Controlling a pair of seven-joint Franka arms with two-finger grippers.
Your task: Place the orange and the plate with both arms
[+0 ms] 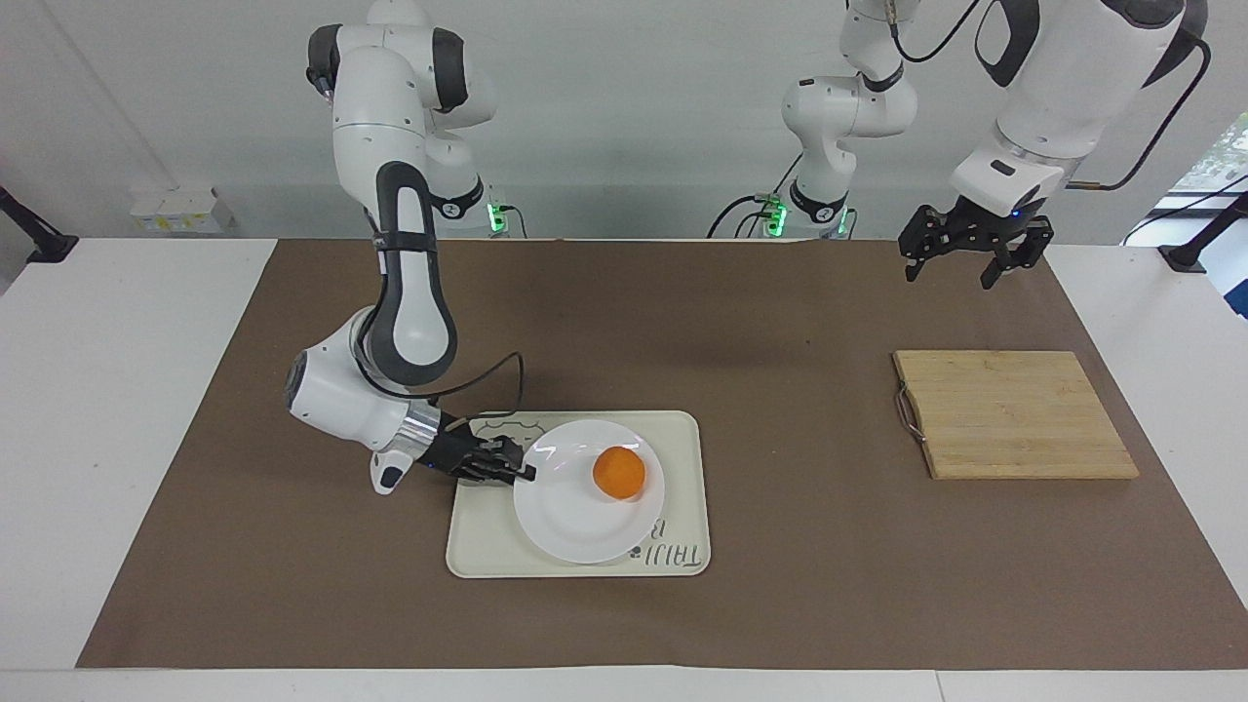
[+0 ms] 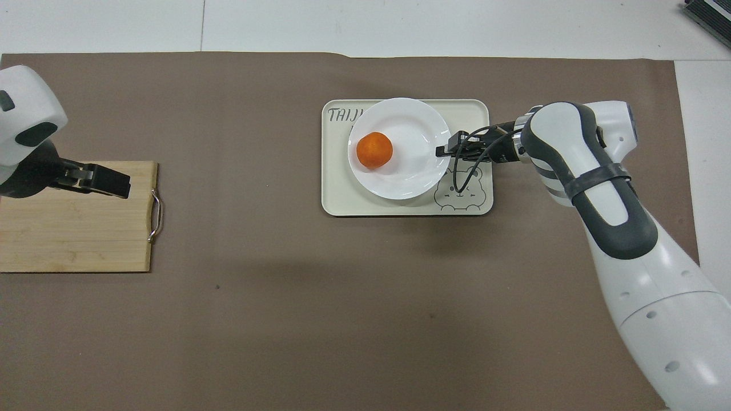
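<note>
The white plate (image 1: 575, 517) lies on the cream tray (image 1: 684, 448) in the middle of the table, with the orange (image 1: 619, 474) on it. My right gripper (image 1: 524, 474) lies low and sideways at the plate's rim, on the right arm's side, opening to let go of the rim. In the overhead view the plate (image 2: 411, 123), the orange (image 2: 374, 150), the tray (image 2: 337, 197) and the right gripper (image 2: 444, 151) stand the same way. My left gripper (image 1: 954, 271) hangs open and empty high in the air about the cutting board (image 1: 1014, 414); it also shows in the overhead view (image 2: 123, 186).
The wooden cutting board (image 2: 74, 234) with a metal handle lies toward the left arm's end of the table. A brown mat (image 1: 780, 322) covers the table. The tray bears a bear drawing and lettering.
</note>
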